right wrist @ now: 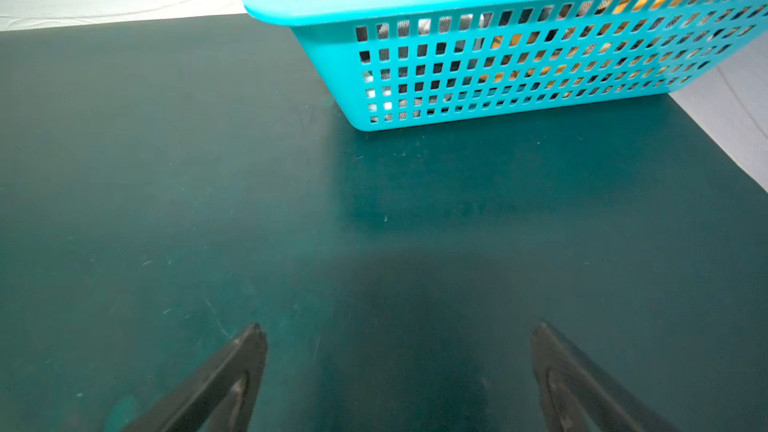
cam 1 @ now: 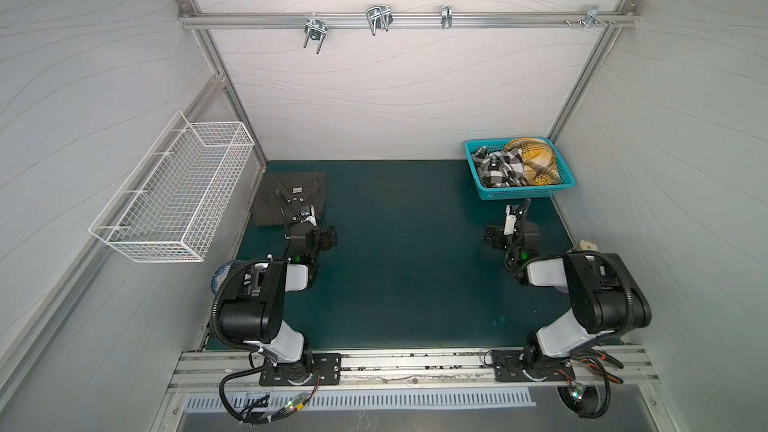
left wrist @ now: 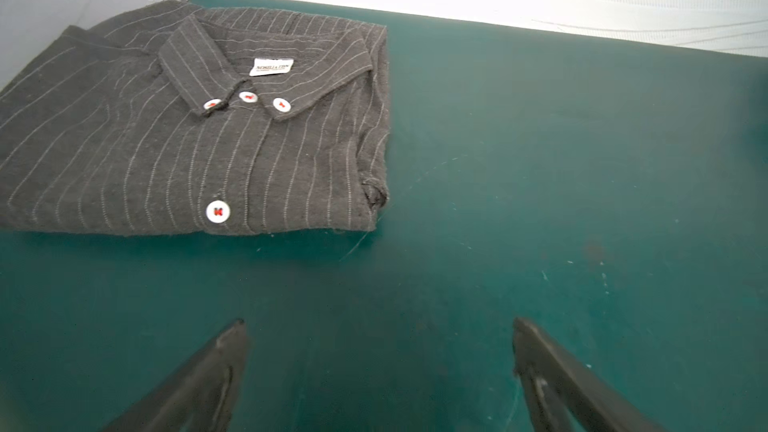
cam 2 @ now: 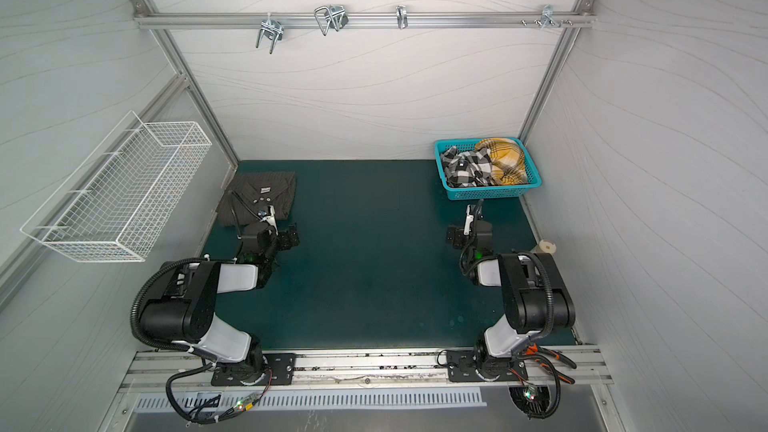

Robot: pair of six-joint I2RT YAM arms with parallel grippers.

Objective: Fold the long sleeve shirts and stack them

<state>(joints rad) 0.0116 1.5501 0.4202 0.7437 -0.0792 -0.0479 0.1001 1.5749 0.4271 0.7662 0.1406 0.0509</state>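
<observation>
The dark green worktop (cam 1: 395, 263) carries a teal plastic basket (cam 1: 524, 193) holding the crumpled mustard-yellow plaid shirt (cam 1: 536, 160) and black-and-white checked shirt (cam 1: 500, 168). The charcoal pinstriped shirt (left wrist: 124, 139) lies folded in the far left corner. The left hand (left wrist: 379, 322) and right hand (right wrist: 397, 328) are spread wide and empty. Next is probably a reach into the basket.

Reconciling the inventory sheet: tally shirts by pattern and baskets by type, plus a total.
grey pinstriped shirt: 1, folded on the mat
black-and-white checked shirt: 1, in the teal basket
yellow plaid shirt: 1, in the teal basket
teal basket: 1
white wire basket: 1
Total: 5
</observation>
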